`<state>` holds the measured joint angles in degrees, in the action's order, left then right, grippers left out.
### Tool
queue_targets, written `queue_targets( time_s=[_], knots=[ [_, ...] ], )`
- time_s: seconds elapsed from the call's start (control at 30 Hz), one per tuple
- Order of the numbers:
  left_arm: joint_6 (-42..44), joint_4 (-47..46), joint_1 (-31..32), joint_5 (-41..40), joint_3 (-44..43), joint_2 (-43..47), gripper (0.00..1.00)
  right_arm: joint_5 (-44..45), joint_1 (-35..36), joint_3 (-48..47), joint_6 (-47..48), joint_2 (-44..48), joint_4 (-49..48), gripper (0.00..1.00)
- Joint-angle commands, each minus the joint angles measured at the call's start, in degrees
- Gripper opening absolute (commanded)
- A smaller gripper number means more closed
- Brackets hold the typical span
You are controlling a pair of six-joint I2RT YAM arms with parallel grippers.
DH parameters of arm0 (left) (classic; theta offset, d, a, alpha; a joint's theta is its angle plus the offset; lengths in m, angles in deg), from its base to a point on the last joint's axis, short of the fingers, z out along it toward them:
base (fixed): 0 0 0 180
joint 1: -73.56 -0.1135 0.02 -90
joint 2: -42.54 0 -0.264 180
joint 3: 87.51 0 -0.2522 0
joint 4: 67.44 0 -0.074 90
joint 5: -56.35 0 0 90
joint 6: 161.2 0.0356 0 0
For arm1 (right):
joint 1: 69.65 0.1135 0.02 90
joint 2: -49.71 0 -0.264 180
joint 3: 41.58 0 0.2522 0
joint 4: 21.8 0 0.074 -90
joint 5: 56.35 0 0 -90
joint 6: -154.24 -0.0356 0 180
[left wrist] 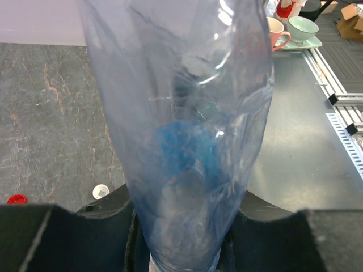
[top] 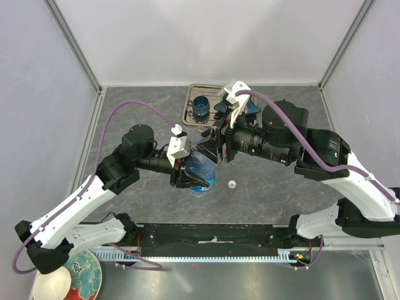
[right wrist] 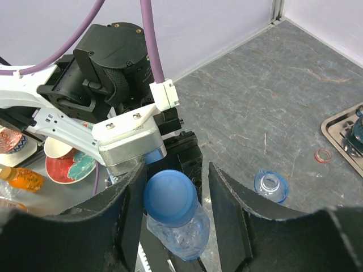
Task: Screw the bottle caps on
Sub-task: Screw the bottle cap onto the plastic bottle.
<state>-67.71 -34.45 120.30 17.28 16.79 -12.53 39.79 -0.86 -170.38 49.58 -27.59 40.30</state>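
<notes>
Right wrist view: the right end effector (right wrist: 177, 184) stood slightly open around a round blue plastic cap (right wrist: 170, 199) sitting on a transparent blue-tinted plastic bottle (right wrist: 186, 233), which the left end effector (left wrist: 184, 218) clamped.

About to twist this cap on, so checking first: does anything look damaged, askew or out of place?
The bottle in the left gripper looks creased and dented along its wall, so it may flex when twisted. A small red ring lies loose on the table near the tray.
</notes>
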Motion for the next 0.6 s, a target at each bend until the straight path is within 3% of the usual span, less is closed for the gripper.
queue_targets(
  time_s=[0.0, 0.57],
  knots=[
    [0.38, -2.61, 1.51, 3.99, -1.35, 0.75, 0.02, 1.95, -0.42, 0.96, -0.37, -0.31, -6.24, 0.56],
    [-0.76, -2.96, 1.42, 3.03, 1.11, 1.19, 0.02, 1.08, -0.42, -0.62, -0.11, 0.30, -7.73, 0.57]
  ],
)
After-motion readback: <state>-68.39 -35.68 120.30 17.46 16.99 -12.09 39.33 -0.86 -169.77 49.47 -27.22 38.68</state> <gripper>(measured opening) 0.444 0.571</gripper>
